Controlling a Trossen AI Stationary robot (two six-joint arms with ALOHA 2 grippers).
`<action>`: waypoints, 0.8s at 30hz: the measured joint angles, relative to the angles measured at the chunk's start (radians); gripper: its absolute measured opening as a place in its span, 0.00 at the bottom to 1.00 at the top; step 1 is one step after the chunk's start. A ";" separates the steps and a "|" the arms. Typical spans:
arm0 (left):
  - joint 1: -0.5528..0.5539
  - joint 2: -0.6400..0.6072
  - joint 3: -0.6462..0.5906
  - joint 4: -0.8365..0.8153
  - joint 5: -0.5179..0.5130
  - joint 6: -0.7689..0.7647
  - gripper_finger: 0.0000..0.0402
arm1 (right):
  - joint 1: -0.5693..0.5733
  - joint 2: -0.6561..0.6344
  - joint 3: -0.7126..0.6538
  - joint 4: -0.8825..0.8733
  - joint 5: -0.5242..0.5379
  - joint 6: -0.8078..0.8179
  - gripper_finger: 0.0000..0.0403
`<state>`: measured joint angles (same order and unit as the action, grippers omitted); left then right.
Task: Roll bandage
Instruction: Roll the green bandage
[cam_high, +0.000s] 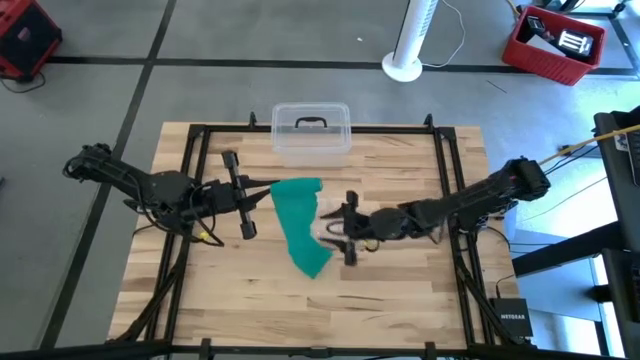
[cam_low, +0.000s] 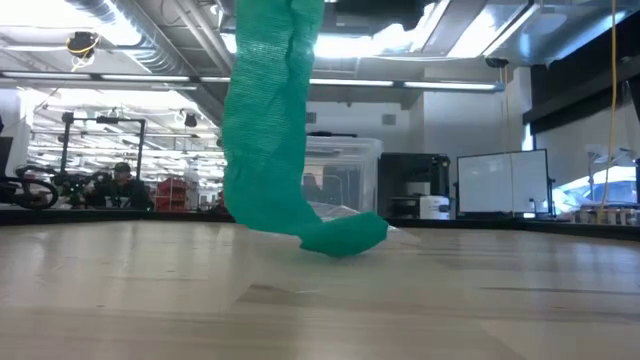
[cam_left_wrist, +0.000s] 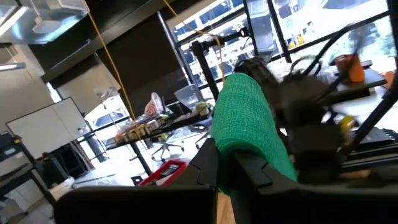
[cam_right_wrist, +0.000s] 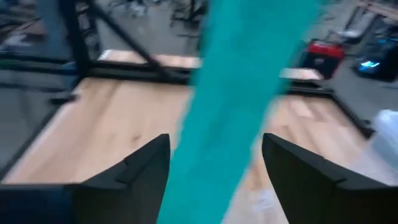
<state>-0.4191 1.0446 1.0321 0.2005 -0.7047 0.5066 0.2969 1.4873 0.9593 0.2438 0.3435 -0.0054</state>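
The left end effector is clenched on the upper end of the teal bandage, which is held lifted at about the centre of the bench. The right end effector is spread wide, its fingers either side of the hanging strip without gripping it. The strip's lower end is seen resting as a small fold on the pale wooden planks. A clear lidded container stands at twelve o'clock. A white fan base and red crate are set on the grey floor. "NETGEAR" is readable on a black box at four o'clock.
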 joint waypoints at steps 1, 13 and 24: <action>0.000 0.000 0.000 -0.002 0.003 -0.006 0.01 | -0.017 0.015 -0.009 0.032 0.000 -0.004 0.62; 0.000 0.000 0.000 -0.017 0.006 -0.029 0.01 | -0.087 0.123 -0.012 0.329 -0.251 -0.046 0.56; 0.000 0.000 0.000 0.042 0.024 -0.009 0.01 | -0.088 0.132 -0.012 0.318 -0.216 -0.147 0.05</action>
<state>-0.4191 1.0447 1.0321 0.2421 -0.6804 0.4976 0.2089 1.6196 0.9478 0.5621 0.1279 -0.1520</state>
